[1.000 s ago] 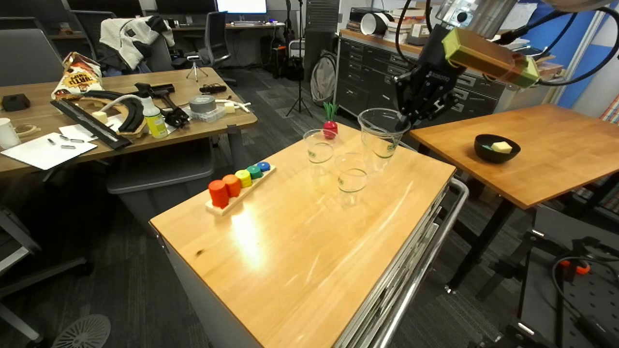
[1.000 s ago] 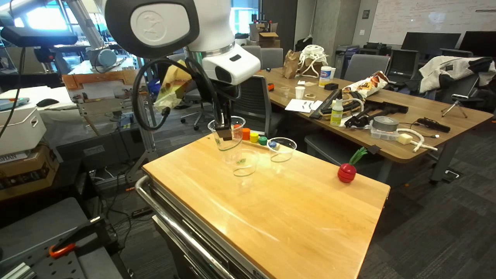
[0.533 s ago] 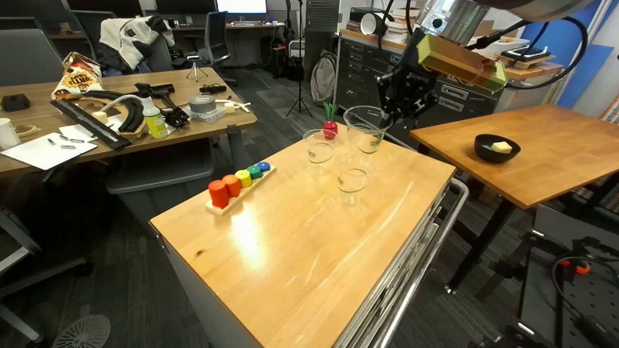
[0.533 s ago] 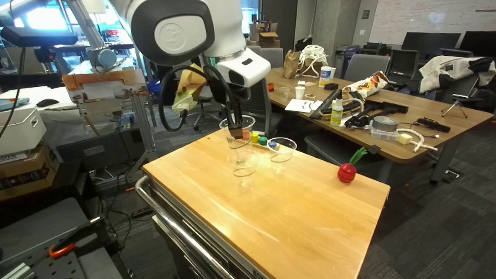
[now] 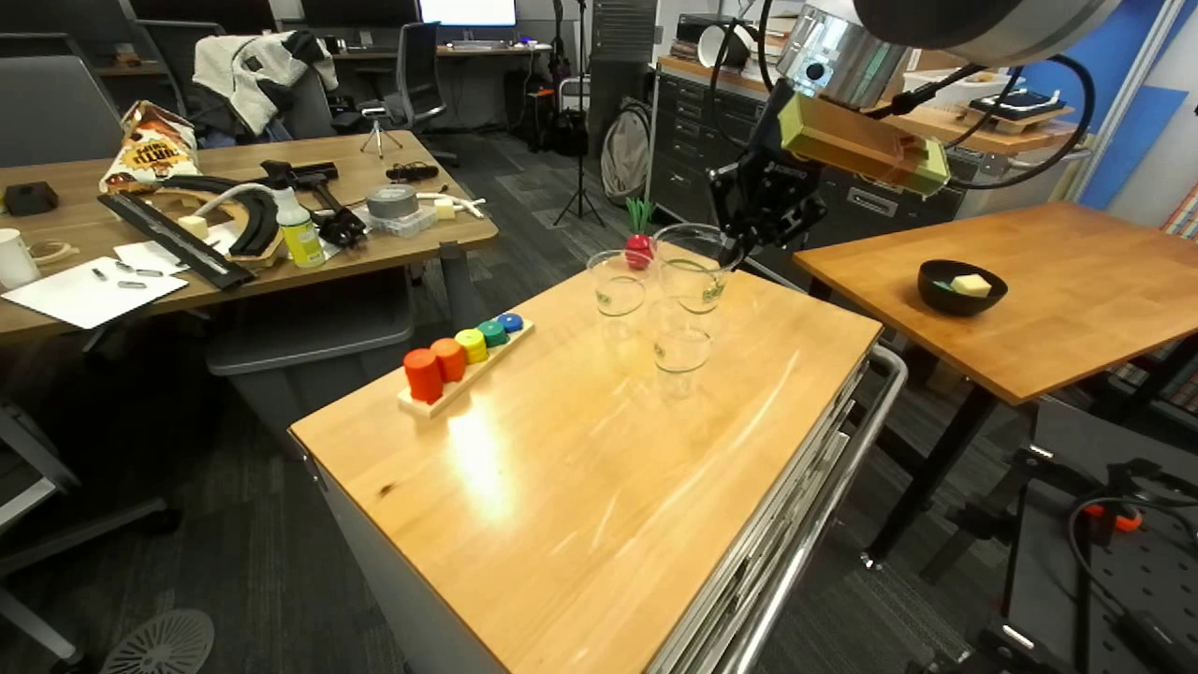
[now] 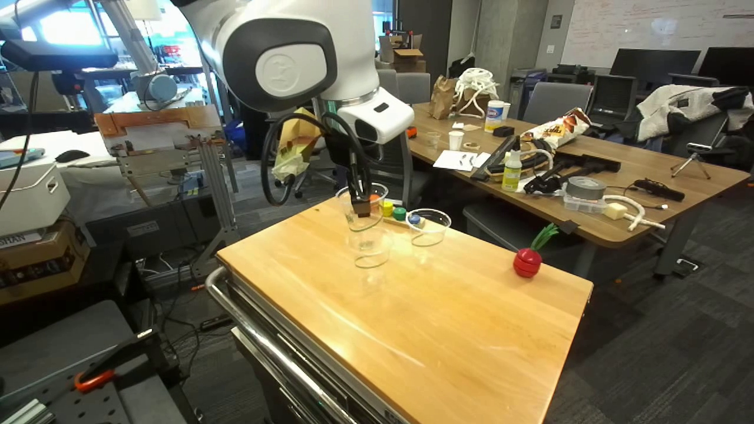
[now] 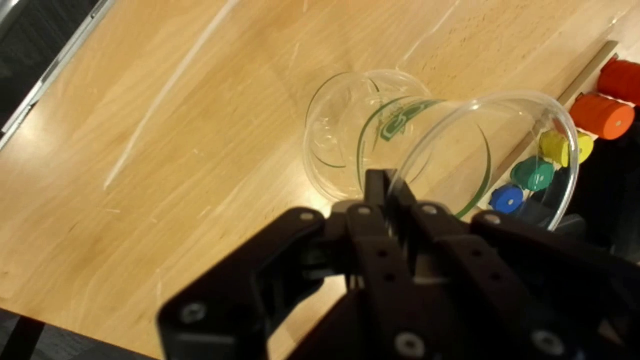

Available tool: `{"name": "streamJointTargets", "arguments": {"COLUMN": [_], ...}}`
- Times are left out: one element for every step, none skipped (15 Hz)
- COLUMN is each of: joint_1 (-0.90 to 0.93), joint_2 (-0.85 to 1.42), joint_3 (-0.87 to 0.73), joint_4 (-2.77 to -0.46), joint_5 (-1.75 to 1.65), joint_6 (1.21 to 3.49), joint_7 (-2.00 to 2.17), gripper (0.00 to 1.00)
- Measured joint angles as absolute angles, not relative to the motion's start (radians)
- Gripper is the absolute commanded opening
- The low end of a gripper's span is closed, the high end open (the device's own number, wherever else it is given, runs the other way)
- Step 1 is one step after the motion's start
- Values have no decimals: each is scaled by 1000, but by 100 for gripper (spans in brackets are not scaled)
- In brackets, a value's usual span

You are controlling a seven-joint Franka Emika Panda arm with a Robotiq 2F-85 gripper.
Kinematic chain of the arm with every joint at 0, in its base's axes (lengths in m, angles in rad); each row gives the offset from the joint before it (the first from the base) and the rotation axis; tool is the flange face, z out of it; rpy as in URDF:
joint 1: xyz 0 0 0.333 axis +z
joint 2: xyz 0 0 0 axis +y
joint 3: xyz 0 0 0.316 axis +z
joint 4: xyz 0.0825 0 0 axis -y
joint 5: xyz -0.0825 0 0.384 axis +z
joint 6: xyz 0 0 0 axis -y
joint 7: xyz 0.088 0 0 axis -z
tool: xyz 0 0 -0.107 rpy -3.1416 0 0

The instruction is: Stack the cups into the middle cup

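My gripper [image 5: 733, 251] is shut on the rim of a clear cup, also in an exterior view [image 6: 360, 206] and the wrist view [image 7: 384, 185]. This held cup [image 5: 688, 271] is roughly upright in both exterior views [image 6: 349, 221]. It shows large in the wrist view [image 7: 450, 145]. A standing clear cup [image 5: 681, 354] is directly below it, also in an exterior view [image 6: 372, 256] and the wrist view [image 7: 325, 135]. The held cup's base overlaps this cup's mouth; I cannot tell how deep it is inside. A third clear cup [image 5: 620, 285] stands beside them [image 6: 428, 232].
A row of coloured blocks on a wooden base [image 5: 468, 365] sits on the wooden cart top [image 5: 580, 487]. A red radish-like toy [image 6: 527, 262] stands on the same top. A metal handle bar [image 5: 824, 505] runs along the cart's side. Another table holds a black bowl [image 5: 959, 288].
My gripper has carried the held cup sideways over the standing cup and then lowered it, so its base now overlaps that cup's mouth. The other cups have not moved.
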State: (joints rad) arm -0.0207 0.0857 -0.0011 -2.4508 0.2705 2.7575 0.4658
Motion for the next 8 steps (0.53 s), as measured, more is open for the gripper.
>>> {"name": "streamJointTargets", "arguments": {"joint_1": [-16,-11,-7,-5,-3,-3,-3,-3], "joint_2": [91,94,96,97,97,97,97,96], "joint_3": [-1,-1,-1,-1,-1,-1,-2,-4], "joint_4": [-2452,-2455,-2457,-2458,-2458,-2456,-2452,-2445], "joint_5": [271,271,271,271,270,269,267,265], "joint_6": [2758,2758,2758,2758,2758,2758,2758,2758], "joint_7": [466,466,466,466,466,466,466,466], "gripper": [36,45,52,61,68,76,83,90]}}
